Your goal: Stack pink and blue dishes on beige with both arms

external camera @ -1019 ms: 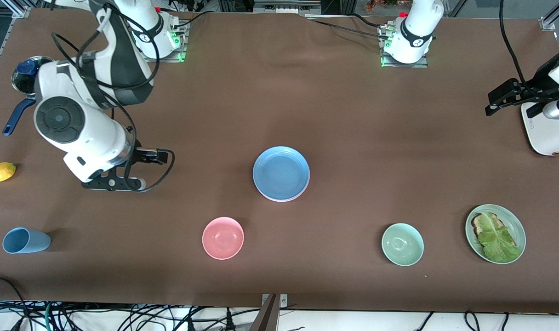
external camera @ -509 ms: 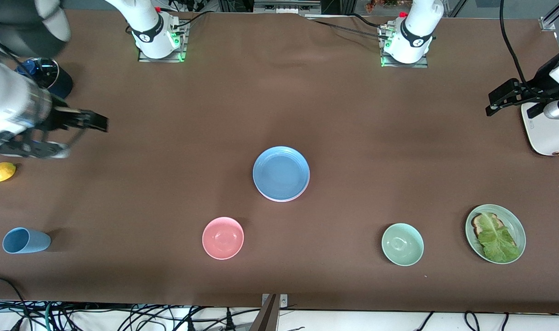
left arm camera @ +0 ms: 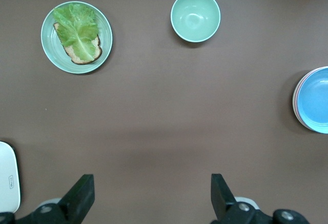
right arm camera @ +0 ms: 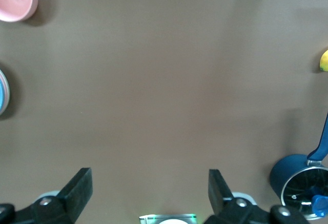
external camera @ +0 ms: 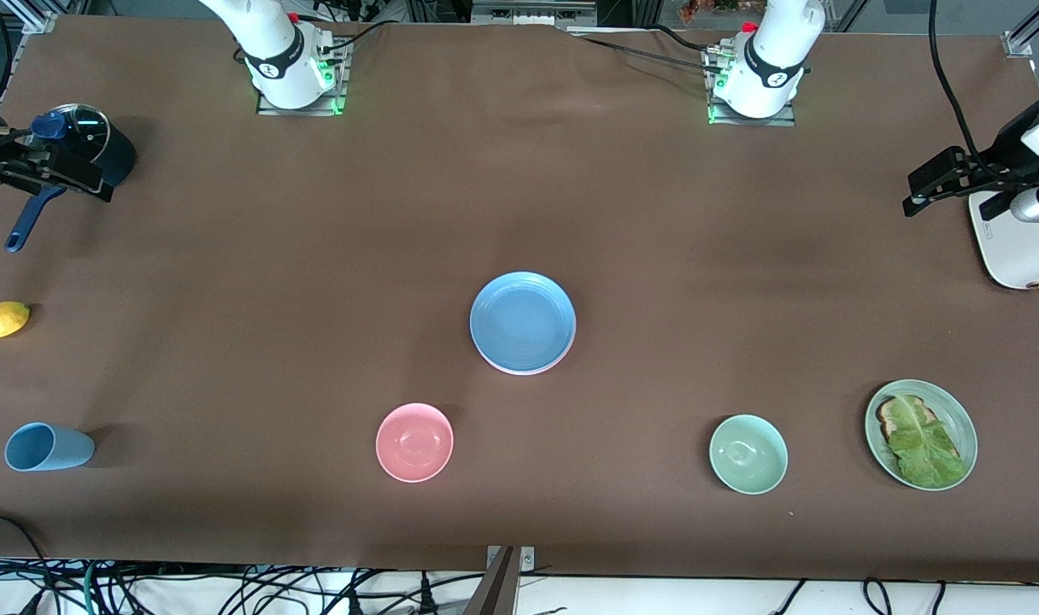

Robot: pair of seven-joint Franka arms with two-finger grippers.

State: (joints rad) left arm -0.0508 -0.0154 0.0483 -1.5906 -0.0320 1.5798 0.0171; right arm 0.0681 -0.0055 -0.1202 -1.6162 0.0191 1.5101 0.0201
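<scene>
The blue plate (external camera: 523, 320) tops the stack at the table's middle, pink and pale rims peeking from under it, so the stacking looks done, which would explain why the right gripper (right arm camera: 148, 190) over the saucepan (external camera: 88, 145) and left gripper (left arm camera: 151, 196) both hang open and empty.

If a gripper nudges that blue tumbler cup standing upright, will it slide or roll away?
The blue tumbler cup stands upright, so it would probably slide. It looks slightly tapered, so it may tip. It appears empty, so likely light and easily pushed.
</scene>
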